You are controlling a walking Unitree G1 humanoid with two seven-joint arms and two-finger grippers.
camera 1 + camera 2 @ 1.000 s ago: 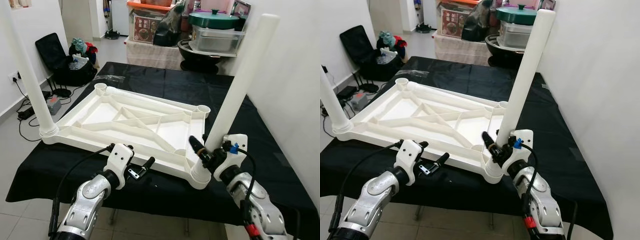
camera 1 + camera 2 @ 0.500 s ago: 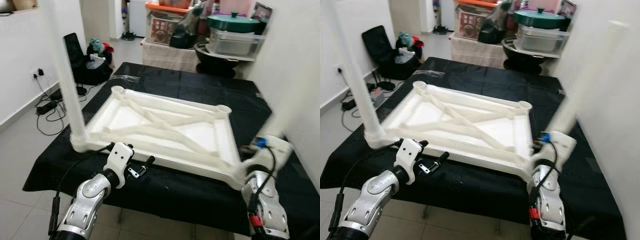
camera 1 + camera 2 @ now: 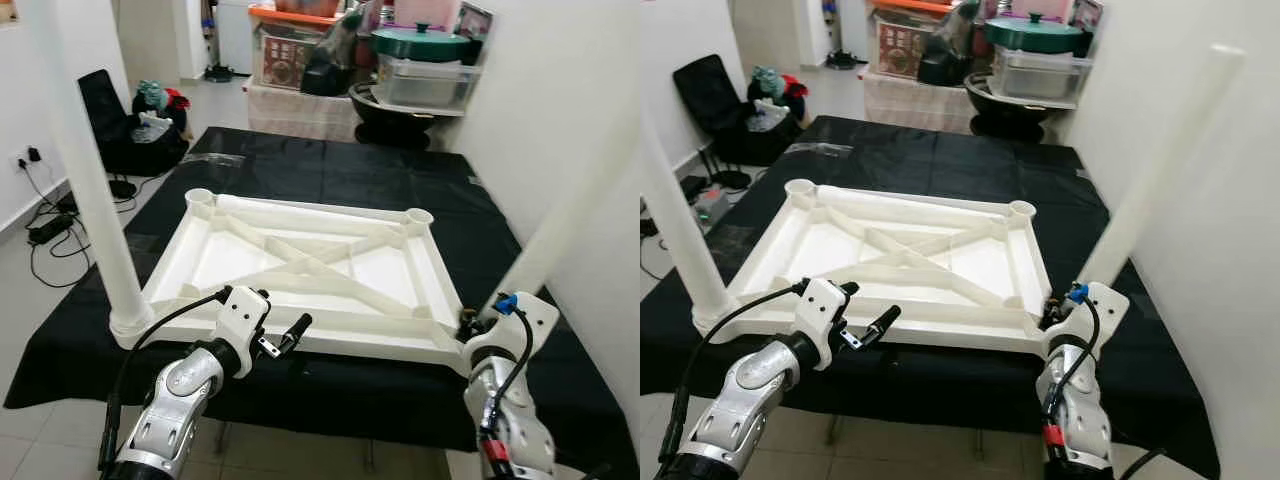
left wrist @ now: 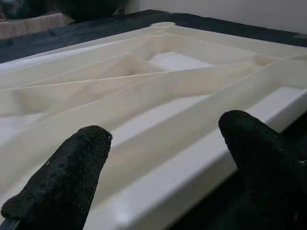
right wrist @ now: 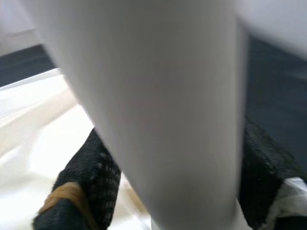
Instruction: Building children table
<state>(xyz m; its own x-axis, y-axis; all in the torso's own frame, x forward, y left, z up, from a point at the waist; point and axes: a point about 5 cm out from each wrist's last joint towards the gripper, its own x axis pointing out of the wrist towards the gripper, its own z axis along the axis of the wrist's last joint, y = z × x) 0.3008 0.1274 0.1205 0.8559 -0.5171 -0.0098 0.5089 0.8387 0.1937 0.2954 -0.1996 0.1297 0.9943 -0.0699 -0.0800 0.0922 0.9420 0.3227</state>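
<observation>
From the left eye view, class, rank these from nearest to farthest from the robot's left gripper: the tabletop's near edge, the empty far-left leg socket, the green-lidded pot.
1. The tabletop's near edge, just in front of the left gripper.
2. The empty far-left leg socket, at the tabletop's far-left corner.
3. The green-lidded pot, on the cluttered stand beyond the black table, to the right.

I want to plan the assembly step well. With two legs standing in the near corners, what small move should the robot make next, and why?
Probably press the leg held by the right gripper straight into its socket: it still leans outward, while the other leg stands upright. The left gripper, fingers open at the tabletop's near edge, could steady the frame.
</observation>
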